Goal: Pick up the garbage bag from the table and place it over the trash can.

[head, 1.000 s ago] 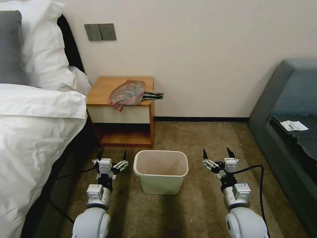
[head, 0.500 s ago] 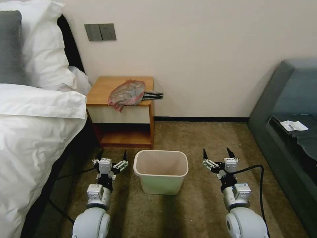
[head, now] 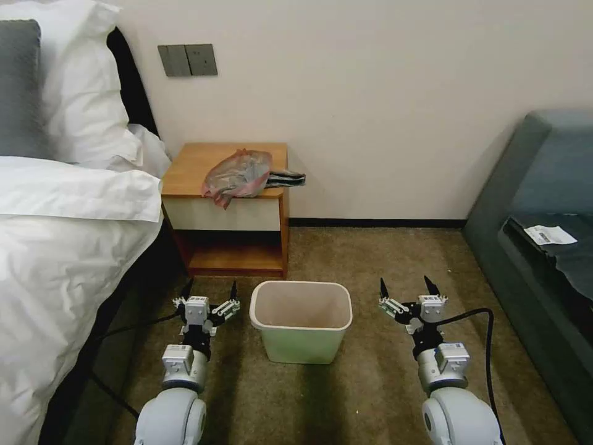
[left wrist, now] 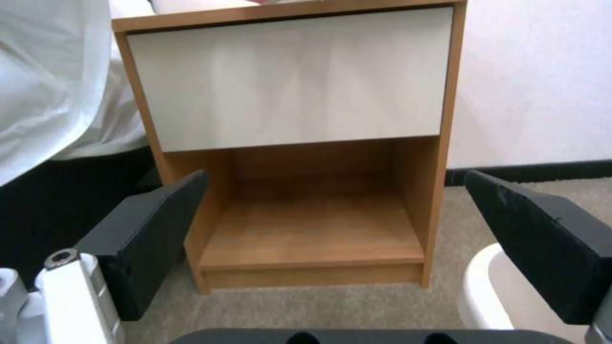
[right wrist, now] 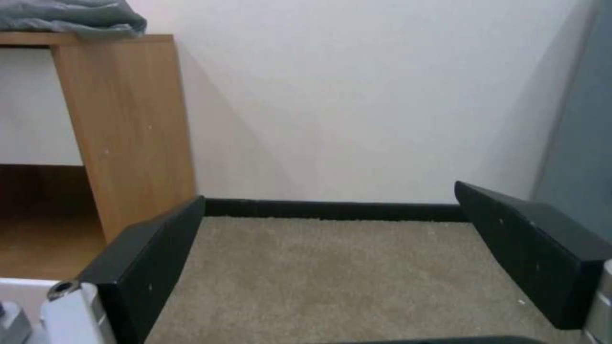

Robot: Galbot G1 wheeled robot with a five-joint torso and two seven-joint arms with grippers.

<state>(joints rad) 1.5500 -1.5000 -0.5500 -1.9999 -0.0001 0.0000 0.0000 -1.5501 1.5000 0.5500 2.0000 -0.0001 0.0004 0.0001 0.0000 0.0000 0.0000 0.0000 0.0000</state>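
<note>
Two pincers, both spread wide w/ nothing held: our left pincer (head: 210,292) hangs low over the carpet just beside the trash can (head: 301,320), between it and the bed; our right pincer (head: 406,288) is at about the same height on the can's other side, a bit further off. The garbage bag (head: 238,173) lies crumpled on the nightstand worktop (head: 191,167), toward its front right corner, one fold drooping over the front edge, w/ a dark grey bundle (head: 285,178) touching its right side.

Step in hand, as we judge it: the reach hasn't begun, so the bag is yet to be picked. To do it well we'd lift an arm clear above the worktop edge first, come down on the bunched top of the bag rather than the drooping fold, and pinch enough plastic that it doesn't slip. Keep clear of the grey bundle, it could drag along.

Count: 1 bag, 1 trash can (upright, open, nothing seen inside), 1 nightstand, 2 pincers.
</note>
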